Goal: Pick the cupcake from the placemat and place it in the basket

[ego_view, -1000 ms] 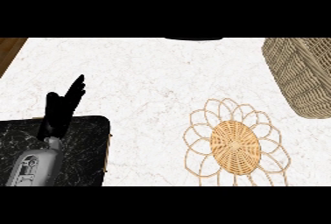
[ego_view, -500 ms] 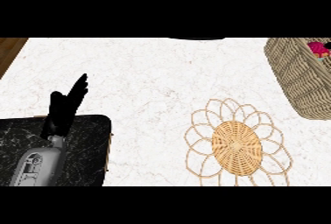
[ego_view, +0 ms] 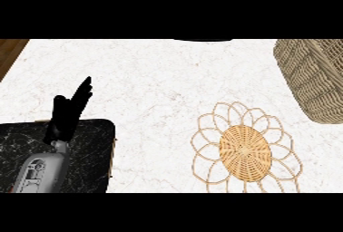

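A white marbled worktop (ego_view: 154, 77) seen from steeply above. At the right edge stands a woven wicker basket (ego_view: 311, 79), only partly in view; its inside is hidden, and the cupcake shows nowhere in this view, so its place and the way it points cannot be told. Just left of and below the basket lies a round woven placemat (ego_view: 246, 147) with looping petal-shaped edges and a solid golden centre, nothing on it. At lower left the left hand (ego_view: 69, 113) rests open, fingers straight and pointing up and slightly right, holding nothing. Its grey forearm lies over a dark marbled board (ego_view: 90, 154). The right hand is out of view.
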Robot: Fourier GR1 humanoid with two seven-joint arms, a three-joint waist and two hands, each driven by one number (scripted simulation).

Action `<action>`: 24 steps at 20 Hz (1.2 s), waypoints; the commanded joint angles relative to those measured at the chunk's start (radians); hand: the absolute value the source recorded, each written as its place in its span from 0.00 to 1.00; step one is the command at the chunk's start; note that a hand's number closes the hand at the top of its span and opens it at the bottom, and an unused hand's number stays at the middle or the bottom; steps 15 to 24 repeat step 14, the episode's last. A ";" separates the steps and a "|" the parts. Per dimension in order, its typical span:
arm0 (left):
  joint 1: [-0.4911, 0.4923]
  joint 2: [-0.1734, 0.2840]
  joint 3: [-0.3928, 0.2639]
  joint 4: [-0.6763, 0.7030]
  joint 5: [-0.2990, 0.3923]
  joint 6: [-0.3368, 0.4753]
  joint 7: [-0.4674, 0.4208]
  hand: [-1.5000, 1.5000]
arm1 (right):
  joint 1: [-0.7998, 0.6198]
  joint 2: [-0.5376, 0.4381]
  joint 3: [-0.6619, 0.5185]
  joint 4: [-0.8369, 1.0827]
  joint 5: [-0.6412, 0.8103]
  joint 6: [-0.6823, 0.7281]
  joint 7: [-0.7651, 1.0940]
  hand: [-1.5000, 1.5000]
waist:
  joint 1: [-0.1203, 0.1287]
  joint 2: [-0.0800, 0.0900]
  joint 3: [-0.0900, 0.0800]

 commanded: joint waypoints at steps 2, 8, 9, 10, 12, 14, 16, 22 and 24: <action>-0.046 0.022 0.024 0.049 0.007 -0.012 0.007 0.50 | -0.018 -0.081 -0.071 -0.005 -0.060 -0.048 0.016 0.00 | -0.009 0.001 -0.001; -0.024 0.025 0.019 0.005 0.002 -0.010 0.043 0.50 | 0.105 -0.203 -0.170 0.034 -0.150 -0.022 -0.016 0.00 | -0.019 -0.004 0.001; -0.010 0.006 0.009 -0.024 0.008 -0.005 0.057 0.50 | 0.112 -0.252 -0.194 0.051 -0.175 0.049 -0.004 0.00 | -0.021 -0.007 0.001; -0.033 0.003 0.025 0.031 0.006 0.007 0.005 0.50 | 0.123 -0.269 -0.191 0.054 -0.173 0.058 -0.006 0.00 | -0.023 -0.003 0.000; 0.006 0.032 0.037 0.018 0.016 -0.020 -0.016 0.50 | 0.217 -0.292 -0.210 0.078 -0.192 0.088 -0.075 0.00 | -0.022 -0.004 0.001; 0.005 0.013 0.018 -0.016 0.009 -0.009 0.016 0.50 | 0.237 -0.370 -0.249 0.085 -0.230 0.149 -0.090 0.00 | -0.022 -0.005 0.002; 0.005 0.013 0.018 -0.016 0.009 -0.009 0.016 0.50 | 0.237 -0.370 -0.249 0.085 -0.230 0.149 -0.090 0.00 | -0.022 -0.005 0.002; 0.005 0.013 0.018 -0.016 0.009 -0.009 0.016 0.50 | 0.237 -0.370 -0.249 0.085 -0.230 0.149 -0.090 0.00 | -0.022 -0.005 0.002; 0.005 0.013 0.018 -0.016 0.009 -0.009 0.016 0.50 | 0.237 -0.370 -0.249 0.085 -0.230 0.149 -0.090 0.00 | -0.022 -0.005 0.002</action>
